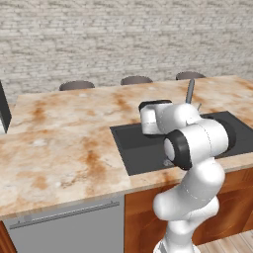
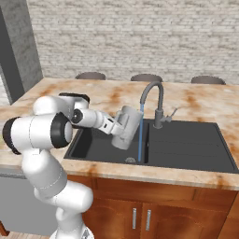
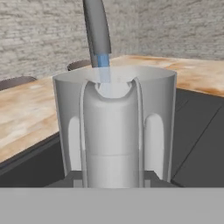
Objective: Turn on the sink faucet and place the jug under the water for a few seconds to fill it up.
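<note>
Holding the jug (image 2: 127,127) by its handle, my gripper (image 2: 113,126) is clamped on it at the centre of the right base view, above the sink (image 2: 186,145), so the water (image 2: 141,133) from the sink faucet (image 2: 156,100) can fill it.

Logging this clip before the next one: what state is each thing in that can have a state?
sink faucet: on
water: running, thin blue stream
jug: held over the sink, by the stream
end effector: shut on jug
</note>
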Motion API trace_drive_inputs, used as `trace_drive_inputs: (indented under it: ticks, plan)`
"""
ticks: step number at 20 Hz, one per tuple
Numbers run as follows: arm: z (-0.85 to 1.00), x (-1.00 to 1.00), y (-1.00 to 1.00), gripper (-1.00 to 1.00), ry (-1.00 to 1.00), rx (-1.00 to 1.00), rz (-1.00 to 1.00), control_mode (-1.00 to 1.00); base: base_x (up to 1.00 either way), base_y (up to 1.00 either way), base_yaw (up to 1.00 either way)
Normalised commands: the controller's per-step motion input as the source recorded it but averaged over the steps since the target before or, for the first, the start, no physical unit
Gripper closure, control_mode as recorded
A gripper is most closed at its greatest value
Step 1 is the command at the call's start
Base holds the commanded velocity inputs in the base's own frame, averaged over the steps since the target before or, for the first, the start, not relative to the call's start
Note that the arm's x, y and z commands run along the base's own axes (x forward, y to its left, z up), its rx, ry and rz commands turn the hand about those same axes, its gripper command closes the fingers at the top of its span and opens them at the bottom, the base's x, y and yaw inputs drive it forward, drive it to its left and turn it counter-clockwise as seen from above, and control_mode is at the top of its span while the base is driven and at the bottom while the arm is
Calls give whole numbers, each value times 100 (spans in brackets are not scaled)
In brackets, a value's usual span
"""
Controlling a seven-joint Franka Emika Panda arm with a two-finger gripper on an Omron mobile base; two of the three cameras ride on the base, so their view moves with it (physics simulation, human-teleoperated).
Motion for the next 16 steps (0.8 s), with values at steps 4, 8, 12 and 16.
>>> trace_drive_inputs:
  ticks: [4,8,12,16]
  plan:
    - [0,34,0,100,0,0,-2,-100,0,0,0]
    - [0,33,0,100,0,0,0,-100,0,0,0]
    - [-1,25,-9,100,0,0,0,-100,0,0,0]
    - [-7,1,-36,100,0,-4,0,-100,0,0,0]
